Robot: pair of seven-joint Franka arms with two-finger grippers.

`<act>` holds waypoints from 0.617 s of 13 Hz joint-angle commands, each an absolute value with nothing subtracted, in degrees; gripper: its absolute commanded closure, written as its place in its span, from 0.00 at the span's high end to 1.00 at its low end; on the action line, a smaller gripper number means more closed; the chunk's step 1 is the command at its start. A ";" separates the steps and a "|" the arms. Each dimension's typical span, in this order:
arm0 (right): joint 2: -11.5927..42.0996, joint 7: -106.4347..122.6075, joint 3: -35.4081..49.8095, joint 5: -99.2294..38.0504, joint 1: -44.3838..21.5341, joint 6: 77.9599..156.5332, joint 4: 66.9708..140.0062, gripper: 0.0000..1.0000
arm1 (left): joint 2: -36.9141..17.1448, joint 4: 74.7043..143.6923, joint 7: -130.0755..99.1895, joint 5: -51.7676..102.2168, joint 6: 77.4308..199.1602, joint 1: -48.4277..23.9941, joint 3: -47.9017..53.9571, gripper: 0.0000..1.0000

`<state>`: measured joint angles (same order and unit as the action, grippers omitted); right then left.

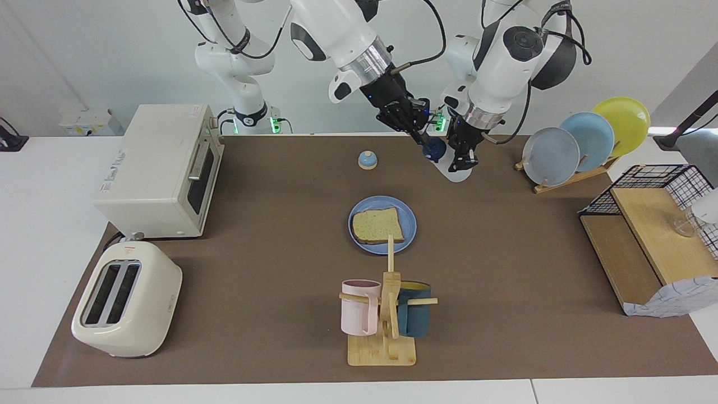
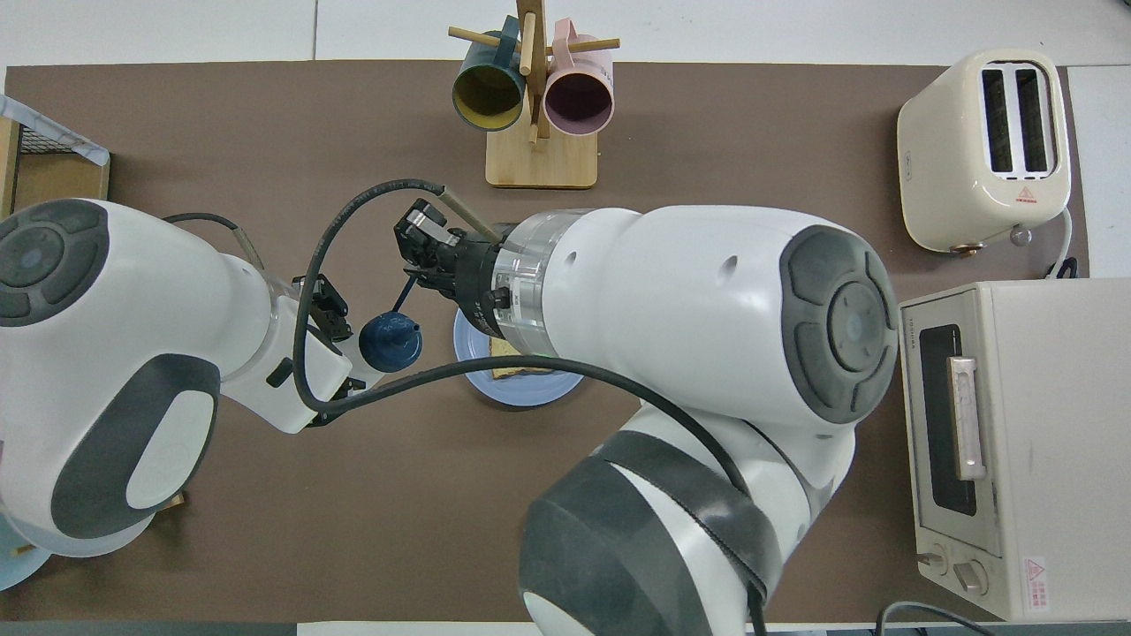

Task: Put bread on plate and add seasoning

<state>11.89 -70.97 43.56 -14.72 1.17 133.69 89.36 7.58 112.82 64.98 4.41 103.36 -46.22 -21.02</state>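
Resting flat on the round blue plate, the bread sits mid-table, with the plate's rim showing all around the slice. From overhead, most of that plate is hidden under the right arm.

Both arms hang together over the strip of brown mat nearest the robots, toward the left arm's end. The left gripper is clamped on the seasoning, a pale translucent bottle held tilted in the air, its dark blue cap pointing toward the right arm. From above, the cap shows as a round navy disc just off the left gripper.

The right gripper comes in at a slant, its fingertips drawn together and pinching a thin dark stick that reaches down to that cap. In the overhead view the right gripper sits just above the cap.

Nearby on the mat stands a small blue bell, nearer to the robots than the plate. Farther from the robots than the plate is a wooden mug tree carrying 2 mugs, 1 pink and 1 dark teal.
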 commanded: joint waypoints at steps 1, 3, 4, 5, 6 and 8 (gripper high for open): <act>10.99 -71.64 43.59 -14.59 1.93 135.62 89.47 0.44 | 9.23 114.70 65.30 2.11 101.95 -46.58 -21.36 0.00; 10.81 -71.46 43.51 -14.33 2.11 134.39 89.65 1.00 | 9.23 114.70 65.21 2.11 102.04 -46.58 -21.36 0.00; 10.20 -70.85 43.42 -13.89 2.28 132.73 90.43 1.00 | 9.14 114.61 65.21 2.11 102.22 -46.41 -21.36 0.00; 9.85 -68.66 42.29 -13.89 2.63 130.10 90.53 1.00 | 9.05 114.44 65.13 1.94 102.48 -46.41 -21.36 0.00; 9.23 -64.64 40.36 -13.89 3.07 125.38 90.53 1.00 | 8.70 114.17 65.04 1.32 103.00 -46.41 -21.44 0.00; 7.39 -55.07 35.45 -13.89 3.34 117.11 90.70 1.00 | 8.26 113.47 63.21 -4.10 104.67 -46.67 -21.18 0.00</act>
<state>10.02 -62.02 38.49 -14.08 2.07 122.24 89.39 7.76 113.49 64.75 -0.27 103.15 -46.17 -21.10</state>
